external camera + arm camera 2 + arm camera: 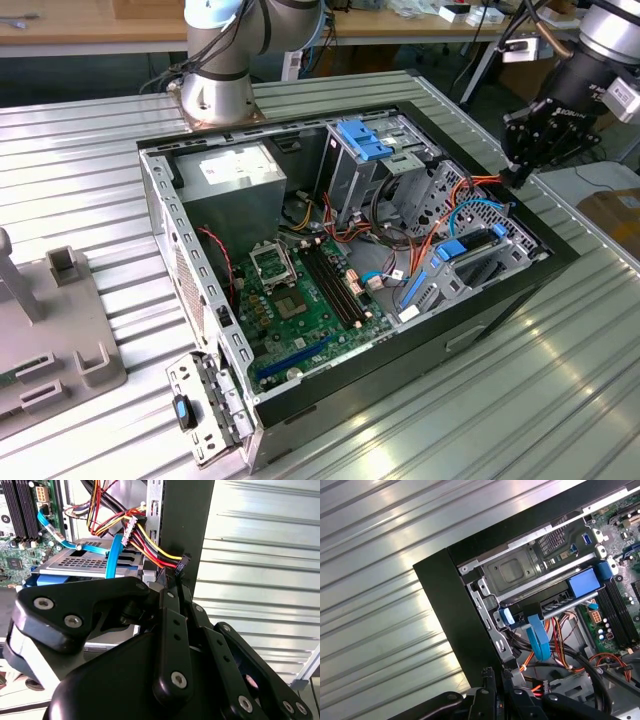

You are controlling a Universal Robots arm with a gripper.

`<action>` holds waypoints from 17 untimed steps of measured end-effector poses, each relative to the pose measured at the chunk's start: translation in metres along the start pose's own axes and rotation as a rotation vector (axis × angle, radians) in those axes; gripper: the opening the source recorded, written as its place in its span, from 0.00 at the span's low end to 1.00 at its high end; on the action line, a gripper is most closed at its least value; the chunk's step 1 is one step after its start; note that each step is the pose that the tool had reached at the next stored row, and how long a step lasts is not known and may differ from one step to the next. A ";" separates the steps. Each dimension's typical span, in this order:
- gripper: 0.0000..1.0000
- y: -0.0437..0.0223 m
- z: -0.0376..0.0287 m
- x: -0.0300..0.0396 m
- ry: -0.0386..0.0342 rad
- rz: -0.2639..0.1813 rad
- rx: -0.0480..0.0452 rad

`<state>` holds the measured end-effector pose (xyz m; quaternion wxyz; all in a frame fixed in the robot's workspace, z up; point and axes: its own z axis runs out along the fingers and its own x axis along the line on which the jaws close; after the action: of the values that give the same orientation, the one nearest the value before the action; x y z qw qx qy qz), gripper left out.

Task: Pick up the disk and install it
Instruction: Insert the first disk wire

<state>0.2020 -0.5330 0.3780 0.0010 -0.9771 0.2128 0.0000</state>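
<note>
Black and clenched, the gripper [518, 178] hangs at the exterior view's right, just above the rim of the open case [440, 335]. We see a black plug held between its fingers. In the second wrist view the fingertips [170, 605] stand close together, pinching the black plug [185, 561] that ends a bundle of yellow, red and black wires [150, 547].

We find the disk [485, 262] apart from the gripper, seated in the cage [525, 240] at the corner of the case nearest it. Its dark face shows, with a blue rail [450, 248] at its edge. In the first wrist view a blue cable [538, 640] runs up to the cage beside a blue latch [583, 582].

The case lies on its side on a ribbed metal table [520, 400]. Inside it we see the green board [300, 290] on the floor and a grey box [235, 175] in the far corner. An arm base [215, 90] stands on the table just beyond the case. A grey fixture [70, 330] lies well apart, at the exterior view's left.
</note>
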 end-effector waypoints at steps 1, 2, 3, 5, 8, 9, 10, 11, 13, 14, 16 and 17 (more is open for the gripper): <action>0.16 0.0000 0.0000 0.0000 0.0000 0.000 0.0000; 0.16 0.0000 0.0000 0.0000 0.0000 0.000 0.0000; 0.16 0.0000 0.0000 0.0000 -0.0001 0.000 0.0000; 0.16 0.0000 -0.0001 0.0000 0.0000 0.000 -0.0001; 0.16 0.0001 -0.0002 -0.0002 0.0001 0.000 -0.0002; 0.16 0.0003 -0.0003 -0.0008 0.0001 0.000 -0.0002; 0.16 0.0008 -0.0003 -0.0019 0.0002 0.000 -0.0003; 0.16 0.0015 -0.0002 -0.0032 0.0003 0.000 0.0000; 0.16 0.0044 -0.0002 -0.0095 0.0015 0.000 0.0006; 0.16 0.0064 -0.0001 -0.0135 0.0027 0.000 0.0012; 0.16 0.0087 -0.0002 -0.0185 0.0043 0.000 0.0018; 0.16 0.0111 -0.0002 -0.0236 0.0062 0.000 0.0028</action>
<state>0.1759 -0.5333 0.3782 0.0017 -0.9771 0.2127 -0.0033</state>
